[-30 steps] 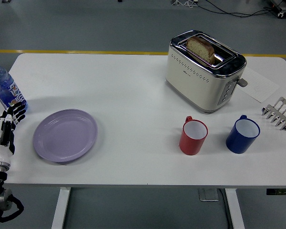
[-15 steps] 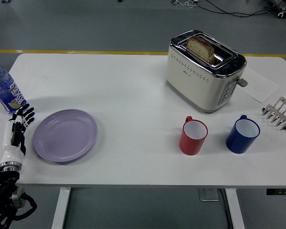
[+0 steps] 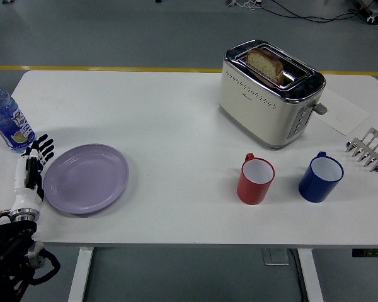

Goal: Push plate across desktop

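A lavender plate (image 3: 86,178) lies flat on the white table (image 3: 176,126) at the near left. My left hand (image 3: 32,165) stands on edge just left of the plate's rim, its fingers straight and spread, holding nothing. It looks very close to the rim or touching it; I cannot tell which. The right hand is out of view.
A water bottle (image 3: 4,117) stands just behind the left hand at the table's left edge. A red mug (image 3: 256,180) and a blue mug (image 3: 320,178) stand to the right. A toaster (image 3: 269,92) holding bread, a sheet of paper (image 3: 343,112) and a metal rack (image 3: 369,148) sit at the back right.
My left hand has moved right and a little forward, from the table's left edge up to the plate's left rim. The plate has not visibly moved.
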### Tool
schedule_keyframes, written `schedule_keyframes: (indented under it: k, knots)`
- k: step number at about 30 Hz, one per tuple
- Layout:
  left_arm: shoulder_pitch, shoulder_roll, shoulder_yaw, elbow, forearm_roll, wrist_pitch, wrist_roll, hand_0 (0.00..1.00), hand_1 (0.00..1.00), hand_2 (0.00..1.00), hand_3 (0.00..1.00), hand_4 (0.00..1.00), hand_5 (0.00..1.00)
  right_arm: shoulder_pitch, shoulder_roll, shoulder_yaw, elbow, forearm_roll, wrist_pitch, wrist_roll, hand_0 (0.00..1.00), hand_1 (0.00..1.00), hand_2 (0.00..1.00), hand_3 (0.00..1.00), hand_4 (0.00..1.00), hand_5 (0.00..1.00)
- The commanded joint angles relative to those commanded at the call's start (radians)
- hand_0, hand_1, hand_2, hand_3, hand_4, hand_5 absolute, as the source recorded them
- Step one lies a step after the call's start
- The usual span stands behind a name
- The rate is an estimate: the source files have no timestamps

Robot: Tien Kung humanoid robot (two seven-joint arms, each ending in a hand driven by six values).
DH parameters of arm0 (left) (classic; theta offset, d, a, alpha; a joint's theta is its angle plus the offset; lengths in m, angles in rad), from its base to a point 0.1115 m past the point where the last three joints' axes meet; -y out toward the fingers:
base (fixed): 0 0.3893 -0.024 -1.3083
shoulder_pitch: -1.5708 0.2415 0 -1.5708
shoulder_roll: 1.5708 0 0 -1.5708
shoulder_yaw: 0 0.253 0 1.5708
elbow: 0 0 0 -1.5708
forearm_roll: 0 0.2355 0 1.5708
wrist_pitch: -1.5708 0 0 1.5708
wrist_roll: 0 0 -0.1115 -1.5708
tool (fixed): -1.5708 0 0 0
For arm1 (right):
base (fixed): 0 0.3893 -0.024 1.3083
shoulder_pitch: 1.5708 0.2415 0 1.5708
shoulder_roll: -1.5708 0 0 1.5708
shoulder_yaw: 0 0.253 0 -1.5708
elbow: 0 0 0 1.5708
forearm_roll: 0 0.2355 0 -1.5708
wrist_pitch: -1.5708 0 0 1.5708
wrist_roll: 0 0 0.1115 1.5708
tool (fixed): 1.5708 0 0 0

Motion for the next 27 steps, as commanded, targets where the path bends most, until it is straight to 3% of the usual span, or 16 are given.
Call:
schedule_keyframes:
  k: [13, 27]
  knots:
    - [-0.038, -0.043, 0.048, 0.016, -0.033, 0.012, 0.000, 0.806, 0.819, 0.806, 0.769, 0.473, 0.998, -0.005, -0.003, -0.002, 0.000, 0.001, 0.001, 0.000, 0.639, 0.625, 0.659, 0.587, 0.385, 0.188]
    - [-0.061, -0.069, 0.109, 0.009, -0.064, 0.020, 0.000, 0.804, 0.817, 0.804, 0.763, 0.467, 0.998, -0.013, -0.005, -0.008, 0.000, 0.007, 0.002, -0.001, 0.640, 0.625, 0.659, 0.587, 0.385, 0.186]
